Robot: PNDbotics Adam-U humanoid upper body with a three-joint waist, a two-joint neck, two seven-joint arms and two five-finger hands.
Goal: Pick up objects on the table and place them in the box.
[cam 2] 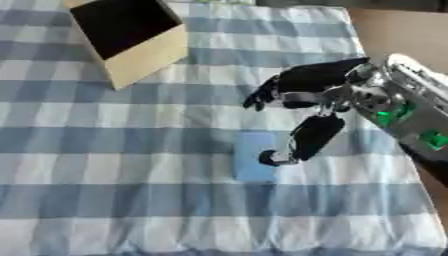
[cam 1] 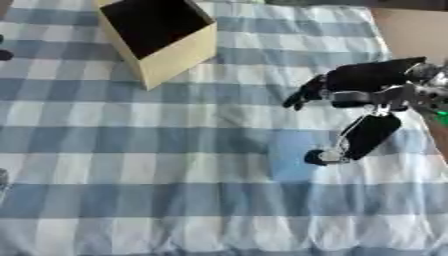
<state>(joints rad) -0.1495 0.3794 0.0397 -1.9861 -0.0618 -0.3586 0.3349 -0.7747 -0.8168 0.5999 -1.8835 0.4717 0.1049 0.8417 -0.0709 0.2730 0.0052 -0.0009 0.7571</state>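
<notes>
Right robot hand [cam 2: 302,105] near tabletop [cam 1: 131,200] right edge, fingers spread, thumb tip above flat blue object [cam 2: 255,156]. Open box [cam 1: 162,37] at far-left corner. Left robot hand's fingertips just visible at left edge of left eye view.

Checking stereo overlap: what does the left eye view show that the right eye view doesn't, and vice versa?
Only the left eye view: the left robot hand's fingertips at the left edge, and more cloth left of the box.

More visible in the right eye view: the silver forearm with green lights behind the right hand, and bare brown table surface right of the cloth.

Both: the open cardboard box at upper left, the blue-and-white checked cloth, the flat light-blue object, and the right hand with its thumb reaching down toward that object's edge, fingers spread.
</notes>
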